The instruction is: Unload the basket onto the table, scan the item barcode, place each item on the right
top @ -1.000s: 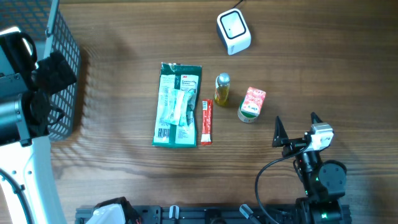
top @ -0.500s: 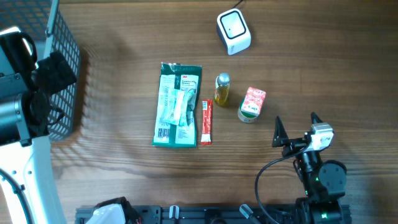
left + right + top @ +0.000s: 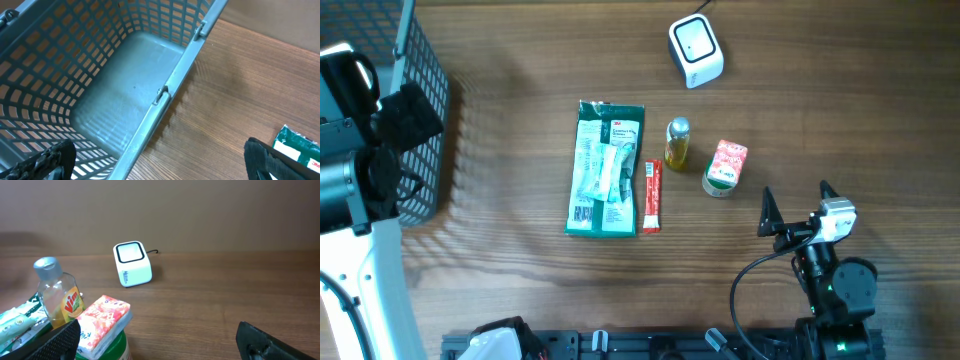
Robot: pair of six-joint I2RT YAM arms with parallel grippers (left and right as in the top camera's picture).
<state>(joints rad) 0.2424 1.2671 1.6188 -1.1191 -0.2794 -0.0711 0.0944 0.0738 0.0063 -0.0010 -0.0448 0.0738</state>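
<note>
Overhead, a flat green plastic package (image 3: pixel 606 168), long axis near-to-far, a small yellow silver-capped bottle (image 3: pixel 677 143) and a red-and-white patterned pack (image 3: pixel 725 167) lie in a row, the white cube-shaped scanner (image 3: pixel 695 50) beyond them; the right arm's fingers (image 3: pixel 767 210), spread wide and empty, sit just near-right of the pack, so that arm is probably closer. The left wrist view has the left arm's fingers (image 3: pixel 47 160) apart above a grey mesh basket (image 3: pixel 175 75). The right wrist view shows pack and bottle low left, scanner farther ahead.

Basket (image 3: pixel 425 120) at the table's (image 3: pixel 520 290) left edge; scanner (image 3: pixel 695 50) near the far edge; mid-table, left to right: packet (image 3: pixel 606 168), sachet (image 3: pixel 651 197), bottle (image 3: pixel 677 143), tissue pack (image 3: pixel 727 160).
</note>
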